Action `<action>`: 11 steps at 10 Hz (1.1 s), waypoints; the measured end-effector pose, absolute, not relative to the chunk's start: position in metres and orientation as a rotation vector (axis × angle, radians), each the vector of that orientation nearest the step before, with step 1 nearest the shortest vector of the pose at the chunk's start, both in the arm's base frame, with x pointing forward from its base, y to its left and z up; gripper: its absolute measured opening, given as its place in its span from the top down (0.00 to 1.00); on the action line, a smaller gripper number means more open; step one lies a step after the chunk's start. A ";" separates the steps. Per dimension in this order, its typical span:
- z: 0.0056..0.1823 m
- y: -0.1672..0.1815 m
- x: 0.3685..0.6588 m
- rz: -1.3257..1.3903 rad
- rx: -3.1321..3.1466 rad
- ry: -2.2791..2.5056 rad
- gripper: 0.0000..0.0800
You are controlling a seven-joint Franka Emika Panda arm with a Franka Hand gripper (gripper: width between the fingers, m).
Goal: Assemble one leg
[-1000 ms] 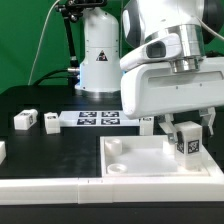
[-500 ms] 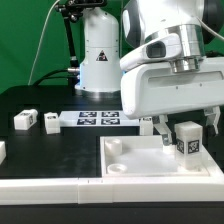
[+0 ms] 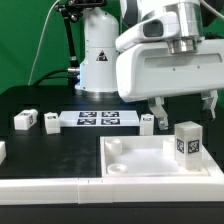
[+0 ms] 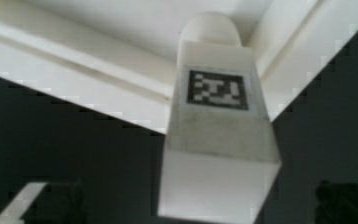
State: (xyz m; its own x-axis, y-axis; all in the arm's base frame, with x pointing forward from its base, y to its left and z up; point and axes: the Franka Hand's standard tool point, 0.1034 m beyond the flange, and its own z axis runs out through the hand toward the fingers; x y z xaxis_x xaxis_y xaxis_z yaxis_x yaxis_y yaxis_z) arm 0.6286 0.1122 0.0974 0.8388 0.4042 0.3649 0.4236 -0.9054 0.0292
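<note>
The leg [image 3: 186, 140] stands upright on the near corner of the white panel [image 3: 140, 163], toward the exterior view's right. The claw [image 3: 183, 112] hangs just above it, spread wide and gripping nothing (both fingers clear of the post). Several small blocks [image 3: 25, 120] lie apart on the black desk [image 3: 45, 152].

I am running this from afar, and the place is plainly a robotics lab. A green curtain [image 3: 22, 45] hangs behind a plain black worktop [image 3: 50, 148]. A cable [image 3: 45, 45] trails down at the back, and a white column [image 3: 98, 40] there wears a triangle warning sticker [image 3: 101, 56]. A marker board [image 3: 100, 120] lies flat on the worktop. The leg [image 3: 187, 141] and small blocks [image 3: 26, 120] carry similar printed tags, and the leg's tag shows sharply in my wrist view.
</note>
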 end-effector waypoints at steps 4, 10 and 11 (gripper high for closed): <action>0.091 0.119 0.622 -0.152 -2.988 -0.647 0.19; 0.086 0.119 0.637 0.055 -2.972 -0.695 0.19; 0.085 0.119 0.640 0.025 -2.973 -0.701 0.34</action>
